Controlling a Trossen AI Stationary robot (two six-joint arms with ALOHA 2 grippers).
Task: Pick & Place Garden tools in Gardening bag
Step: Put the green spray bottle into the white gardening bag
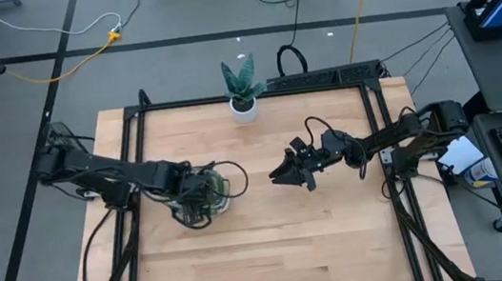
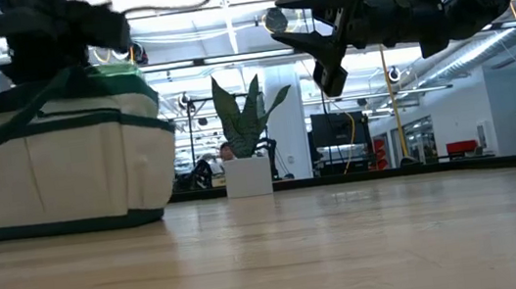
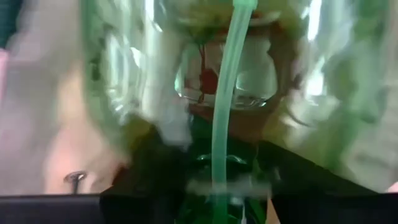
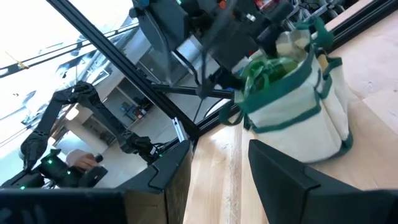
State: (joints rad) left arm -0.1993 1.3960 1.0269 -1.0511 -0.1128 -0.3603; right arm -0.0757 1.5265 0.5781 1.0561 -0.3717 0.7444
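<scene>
The cream gardening bag with green trim stands on its flat bottom on the table's left half, also seen in the low view and the right wrist view. Green things fill its open top. My left gripper hangs right above that opening, pointing down. Its wrist view is a blur of green stuff and a pale green cord. My right gripper hovers open and empty well above mid-table, right of the bag, roughly level and pointing toward it.
A green plant in a white pot stands at the table's far edge, in the middle. Black frame rails run along the table's far edge and both sides. Bare wood lies in the near half.
</scene>
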